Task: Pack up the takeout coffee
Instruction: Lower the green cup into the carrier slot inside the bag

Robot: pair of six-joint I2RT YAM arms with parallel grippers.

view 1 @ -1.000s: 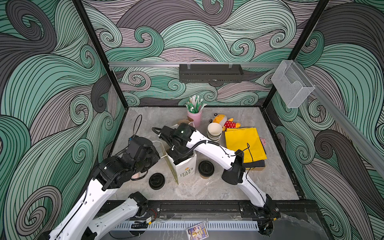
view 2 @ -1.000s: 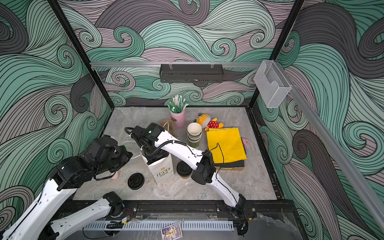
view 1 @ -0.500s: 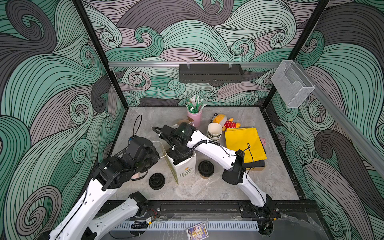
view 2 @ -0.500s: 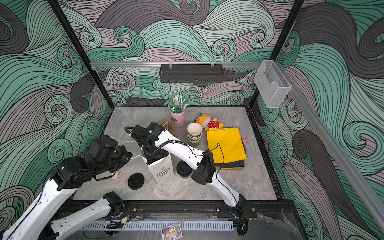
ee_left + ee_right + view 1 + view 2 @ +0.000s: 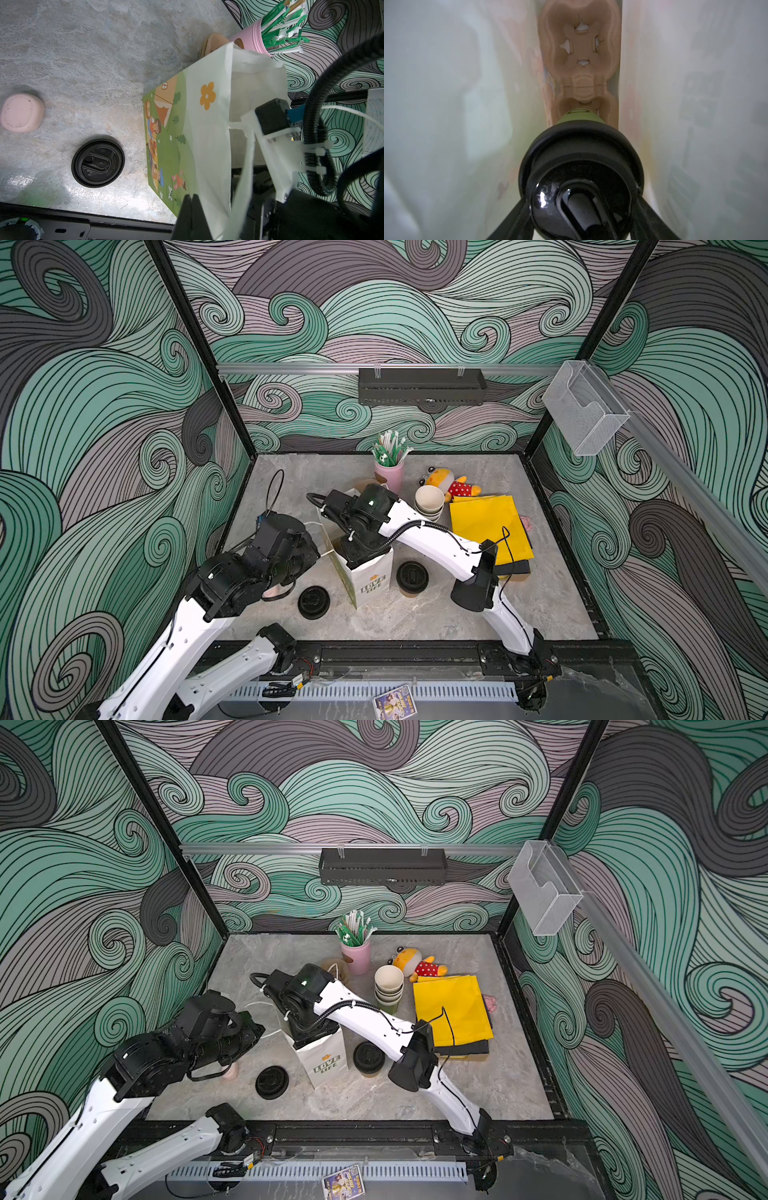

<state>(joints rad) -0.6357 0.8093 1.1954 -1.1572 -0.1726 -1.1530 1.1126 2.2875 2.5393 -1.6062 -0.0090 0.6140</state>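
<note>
Pinching the bag point(image 5: 209, 135) by its handle in my shut left fingers point(image 5: 187, 209) so it gapes, I am holding the green cup point(image 5: 579, 117) in half-spread right fingers point(image 5: 508, 223) above the tray point(image 5: 579, 48) inside; the brown cup point(image 5: 411, 577) is standing outside.

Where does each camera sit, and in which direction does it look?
Top views: high above the front edge, looking down on the table; left arm and right arm show.
Left wrist: on the left arm, facing the paper bag from outside; the left end effector shows, shut on its handle.
Right wrist: at the bag's mouth, looking down at the cup carrier; the right end effector grips the green cup.
Shared: top views and left wrist show the loose lid.
</note>
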